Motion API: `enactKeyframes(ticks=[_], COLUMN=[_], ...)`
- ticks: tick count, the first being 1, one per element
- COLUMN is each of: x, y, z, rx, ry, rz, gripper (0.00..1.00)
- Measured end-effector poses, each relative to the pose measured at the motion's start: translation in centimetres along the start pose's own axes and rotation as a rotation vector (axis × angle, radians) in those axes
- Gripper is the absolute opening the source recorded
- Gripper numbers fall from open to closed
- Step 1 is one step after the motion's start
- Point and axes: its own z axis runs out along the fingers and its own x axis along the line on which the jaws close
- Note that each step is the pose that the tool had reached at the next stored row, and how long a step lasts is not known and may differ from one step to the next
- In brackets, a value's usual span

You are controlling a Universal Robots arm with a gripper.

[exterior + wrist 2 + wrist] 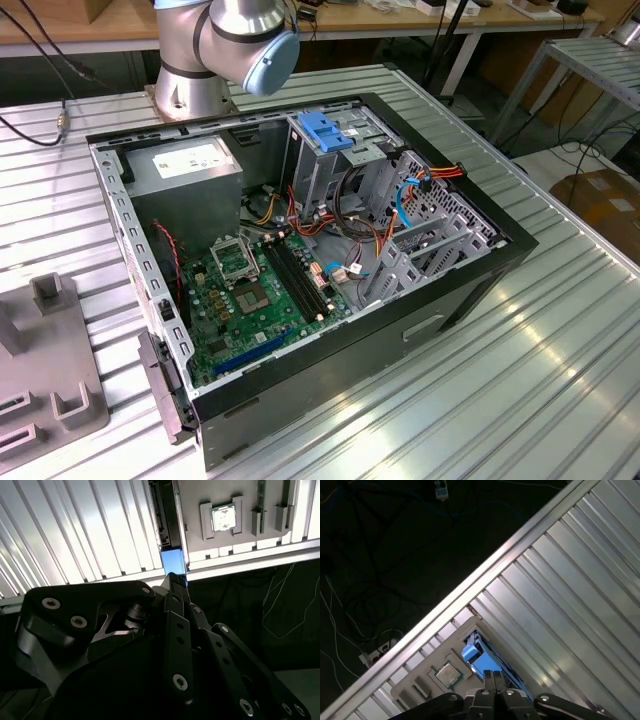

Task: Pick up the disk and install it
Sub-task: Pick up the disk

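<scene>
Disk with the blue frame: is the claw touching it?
Not touching. The gripper is still well above the disk in its blue bracket, closed on nothing.

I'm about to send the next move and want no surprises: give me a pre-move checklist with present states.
1. End effector at the flat silver-grey disk in its blue plastic bracket: not yet, still above it in the first wrist view.
2. Disk lifted off the grey fixture tray: not yet.
3. Black computer case side panel off: ok.
4. Metal drive cage with blue latch uncovered: ok.
5. Orange cables clear of cage: cannot tell.
</scene>
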Motion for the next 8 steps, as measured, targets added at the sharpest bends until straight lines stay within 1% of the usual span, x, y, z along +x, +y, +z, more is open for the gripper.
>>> enactKeyframes(ticks=[8], x=[0.0], y=[0.0], z=[0.02], rx=[-0.002], ry=[0.0011], rz=[-0.106], gripper=[0.1])
